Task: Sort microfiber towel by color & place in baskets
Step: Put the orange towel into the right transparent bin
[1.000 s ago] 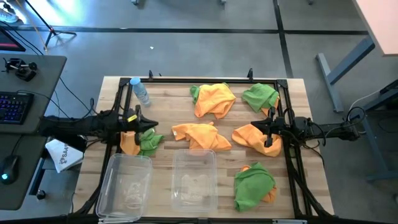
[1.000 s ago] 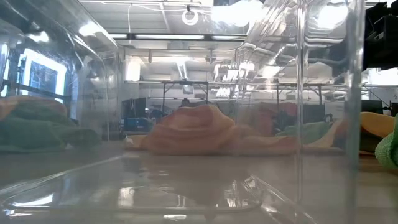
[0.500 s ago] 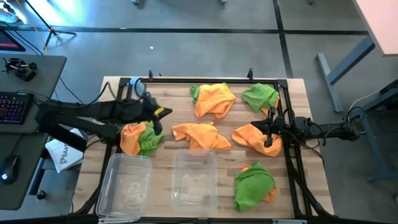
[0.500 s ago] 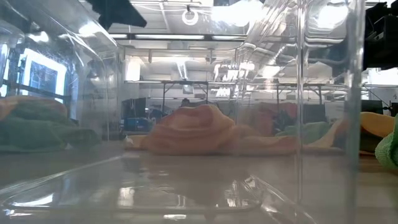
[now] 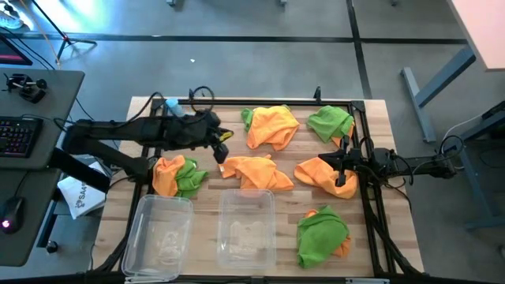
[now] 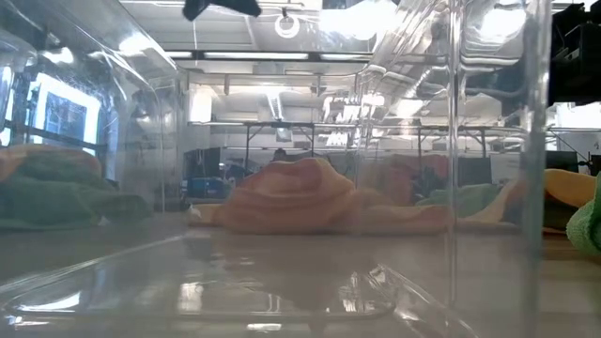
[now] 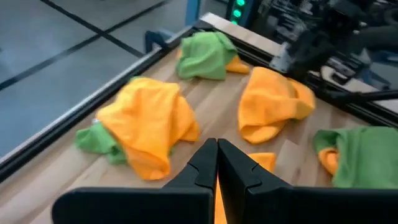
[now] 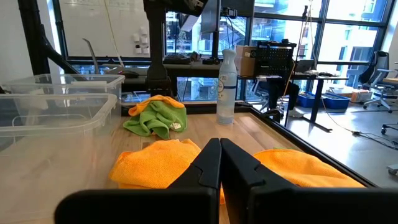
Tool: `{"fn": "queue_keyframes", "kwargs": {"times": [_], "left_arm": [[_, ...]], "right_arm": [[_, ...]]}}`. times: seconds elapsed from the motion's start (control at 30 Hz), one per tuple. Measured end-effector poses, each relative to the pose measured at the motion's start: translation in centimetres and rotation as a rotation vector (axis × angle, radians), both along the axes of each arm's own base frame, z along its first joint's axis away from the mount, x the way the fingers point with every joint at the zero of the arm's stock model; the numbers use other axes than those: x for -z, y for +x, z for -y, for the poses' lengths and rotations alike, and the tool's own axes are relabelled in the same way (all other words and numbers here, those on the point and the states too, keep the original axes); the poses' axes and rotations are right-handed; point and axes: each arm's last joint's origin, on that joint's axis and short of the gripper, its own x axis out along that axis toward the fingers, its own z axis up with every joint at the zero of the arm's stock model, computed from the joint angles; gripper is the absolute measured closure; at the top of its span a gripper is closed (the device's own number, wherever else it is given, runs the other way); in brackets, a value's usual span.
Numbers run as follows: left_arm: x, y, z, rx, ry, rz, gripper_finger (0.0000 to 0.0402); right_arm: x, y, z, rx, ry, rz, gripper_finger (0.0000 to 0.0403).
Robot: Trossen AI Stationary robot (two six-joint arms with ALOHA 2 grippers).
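The counter (image 5: 213, 201) is pale wood planking with a black frame round its edge, standing on a grey floor crossed by dark lines. The left hand (image 5: 223, 142) hangs over the far-left part of the counter, fingers pressed together and holding nothing, just beside the orange towel in the middle (image 5: 254, 172). The right hand (image 5: 340, 166) waits at the right edge, also closed and empty, over another orange towel (image 5: 325, 175).

The towels lie scattered: an orange one over a scrap of green at the far side (image 5: 271, 125), a green one near the far-right corner (image 5: 330, 121), a green one over orange at the near right (image 5: 322, 235), and an orange and green pair bunched at the left (image 5: 175, 176). The two clear baskets sit side by side at the near edge, the left one (image 5: 158, 235) and the right one (image 5: 246, 227), with no towels in them. A small water bottle (image 5: 175, 108) stands at the far-left corner.

Off to the left is a desk with a keyboard (image 5: 17, 136) and a mouse. Beyond the counter the room shows big windows, desks and office chairs.
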Motion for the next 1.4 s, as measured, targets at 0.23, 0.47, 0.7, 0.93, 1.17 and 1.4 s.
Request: {"fn": "queue_keyframes", "kwargs": {"times": [0.23, 0.47, 0.7, 0.93, 1.17, 1.4], "left_arm": [[1.1, 3.7, 0.5, 0.125, -0.031, -0.226, 0.0401], [4.8, 6.7, 0.0, 0.272, -0.043, -0.429, 0.0400], [9.1, 8.6, -1.9, 0.290, -0.168, -0.598, 0.0361], [12.6, 10.1, -3.8, 0.252, -0.247, -0.681, 0.0296], [14.9, 10.9, -4.3, 0.316, -0.212, -0.756, 0.0284], [16.7, 11.9, -4.2, 0.377, -0.223, -0.767, 0.0284]], "right_arm": [[0.0, 0.0, 0.0, -0.001, 0.000, 0.001, 0.0402], [0.0, 0.0, 0.0, -0.001, 0.000, 0.001, 0.0402], [0.0, 0.0, 0.0, 0.000, 0.000, 0.001, 0.0402], [0.0, 0.0, 0.0, 0.000, 0.000, 0.001, 0.0402], [0.0, 0.0, 0.0, 0.000, 0.000, 0.000, 0.0402], [0.0, 0.0, 0.0, -0.001, 0.000, 0.001, 0.0402]]}}
